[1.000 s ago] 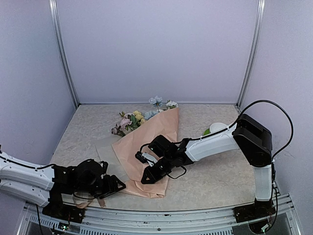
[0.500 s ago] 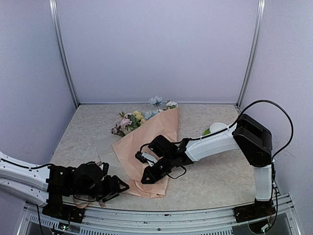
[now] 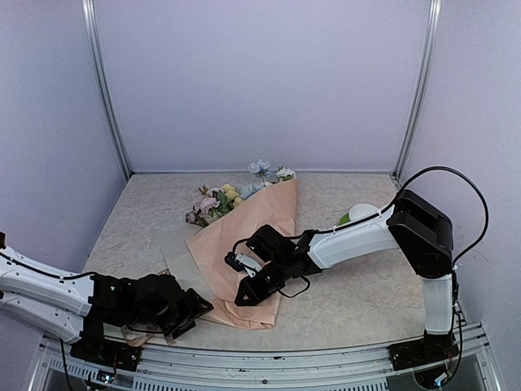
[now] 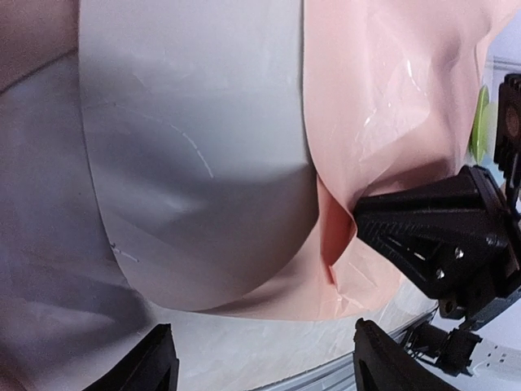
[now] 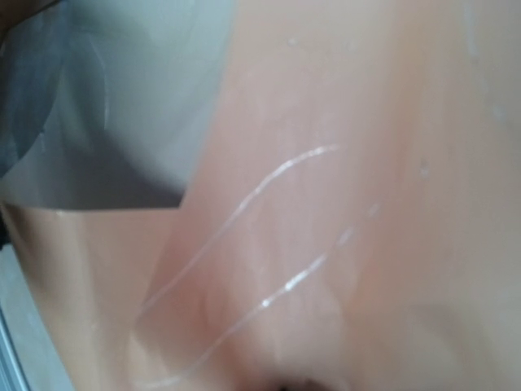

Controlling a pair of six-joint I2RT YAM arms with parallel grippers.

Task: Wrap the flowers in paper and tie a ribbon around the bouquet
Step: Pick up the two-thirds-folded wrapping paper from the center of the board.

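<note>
The bouquet lies slantwise on the table, its peach paper (image 3: 244,236) folded over the stems. The flowers (image 3: 218,199) stick out at the upper left rim. My right gripper (image 3: 247,292) rests low on the paper near the narrow tail. It is shut, with a fold of paper (image 4: 334,236) pinched at its tip. In the right wrist view mostly peach paper (image 5: 342,204) shows and the fingers are hidden. My left gripper (image 3: 194,310) sits open at the tail's left edge with nothing between its fingertips (image 4: 155,362). A tan strip (image 3: 146,329), perhaps the ribbon, peeks from under the left wrist.
A pale grey sheet (image 3: 175,252) lies under the bouquet's left side and fills much of the left wrist view (image 4: 187,179). A green and white object (image 3: 354,215) sits behind the right arm. The table's front rail (image 3: 269,354) runs just below both grippers.
My left gripper has shifted slightly toward the tail's lower edge and its jaws have widened a little. The right arm and the bouquet have not moved.
</note>
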